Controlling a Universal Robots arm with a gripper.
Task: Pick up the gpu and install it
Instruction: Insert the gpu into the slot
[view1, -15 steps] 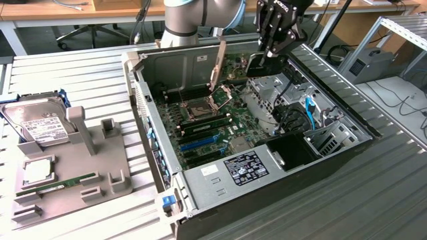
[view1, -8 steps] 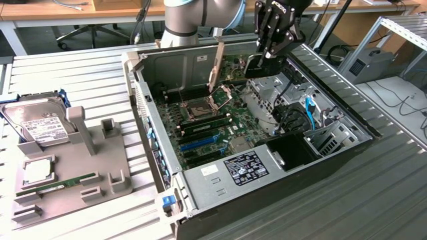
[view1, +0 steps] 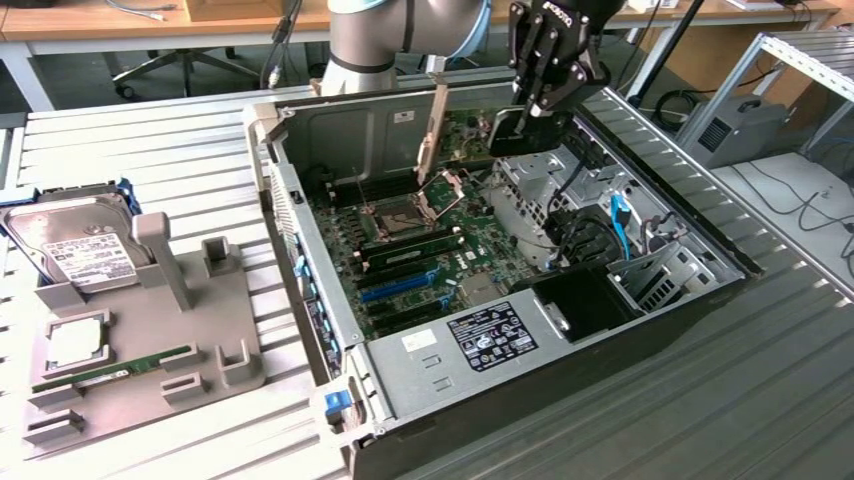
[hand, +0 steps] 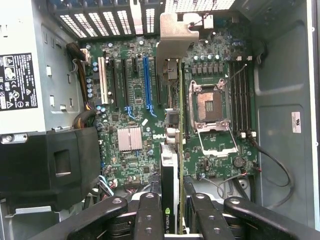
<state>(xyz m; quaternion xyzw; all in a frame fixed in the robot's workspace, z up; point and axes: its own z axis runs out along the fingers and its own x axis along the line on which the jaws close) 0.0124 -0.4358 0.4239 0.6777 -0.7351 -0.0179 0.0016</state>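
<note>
— In the exterior view, where is the gpu?
— Over the open computer case, standing on edge with its green board toward the camera. Its silver bracket hangs upright at the end toward the exterior view's left, with its lower tip near the CPU socket. The jaws come down from above and are clamped on the card's other end
— Does it touch the motherboard?
— I cannot tell from there. To the exterior view's left of the case, on the tabletop, a grey holder carries a hard drive and a RAM stick
— And the wrist view?
— The gpu shows edge-on. It runs away from the black fingers, which press against its two faces, and the bracket is at the far end near the case's perforated rear wall. The card lies along the line between the blue slot and the CPU socket, roughly parallel to the slot. A small silver heat sink sits on the motherboard on the slot's side of the card
</note>
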